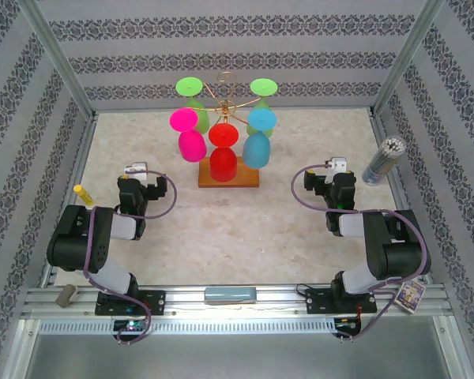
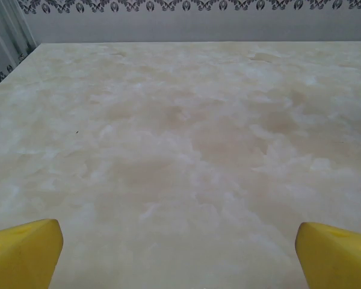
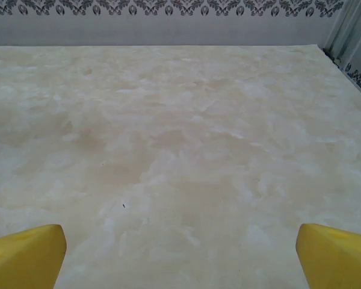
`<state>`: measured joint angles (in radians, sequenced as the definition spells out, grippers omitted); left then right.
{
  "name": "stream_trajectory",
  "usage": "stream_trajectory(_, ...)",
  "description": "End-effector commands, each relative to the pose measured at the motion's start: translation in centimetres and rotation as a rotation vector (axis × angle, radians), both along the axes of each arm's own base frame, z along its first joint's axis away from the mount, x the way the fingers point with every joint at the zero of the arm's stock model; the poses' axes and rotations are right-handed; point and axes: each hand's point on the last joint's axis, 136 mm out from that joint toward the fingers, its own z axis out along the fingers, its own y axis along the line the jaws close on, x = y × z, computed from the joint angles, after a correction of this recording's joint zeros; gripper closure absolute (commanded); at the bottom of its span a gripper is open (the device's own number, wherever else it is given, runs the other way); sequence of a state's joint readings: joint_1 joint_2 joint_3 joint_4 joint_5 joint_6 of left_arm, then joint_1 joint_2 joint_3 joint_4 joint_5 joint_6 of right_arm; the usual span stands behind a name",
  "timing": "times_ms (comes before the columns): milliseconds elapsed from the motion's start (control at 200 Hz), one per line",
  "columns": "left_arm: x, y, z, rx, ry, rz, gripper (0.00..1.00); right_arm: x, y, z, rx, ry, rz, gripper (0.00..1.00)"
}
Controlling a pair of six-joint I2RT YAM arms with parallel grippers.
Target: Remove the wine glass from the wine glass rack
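Gold wire is forming the wine glass rack (image 1: 224,101), which is standing on its brown wooden base (image 1: 249,179) at the far middle of the marbled surface (image 1: 237,229). Five glasses are hanging from it bowl-down: a pink wine glass (image 1: 191,145) on the left, a red wine glass (image 1: 223,163) at the front centre with its bowl just above the base, a blue wine glass (image 1: 257,148) on the right, and a green wine glass (image 1: 191,85) behind at each side. Both arms are resting folded near their mounts, well apart from the rack. The left claw (image 1: 134,175) is gaping wide and gripping nothing, its yellow fingertips (image 2: 24,256) sitting over bare surface. The right claw (image 1: 332,170) is likewise spread wide and empty, its fingertips (image 3: 27,256) framing bare marble. A yellow marker (image 1: 84,195) is standing at the left edge, and a clear tube of sticks (image 1: 383,160) is standing at the right.
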<state>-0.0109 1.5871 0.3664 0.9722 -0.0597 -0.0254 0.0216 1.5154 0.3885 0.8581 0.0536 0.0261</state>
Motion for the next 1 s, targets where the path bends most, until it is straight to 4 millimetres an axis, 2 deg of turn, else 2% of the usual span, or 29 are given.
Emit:
stream_trajectory(0, 0.25, 0.25, 0.17, 0.007, -0.001, 0.002, 0.00, 0.22, 0.11, 0.87, 0.006, -0.035, 0.014, 0.02)
stream_trajectory(994, 0.38, -0.04, 0.11, 0.010, 0.005, -0.015, 0.00, 0.27, 0.13, 0.86, 0.009, -0.034, 0.015, 0.02)
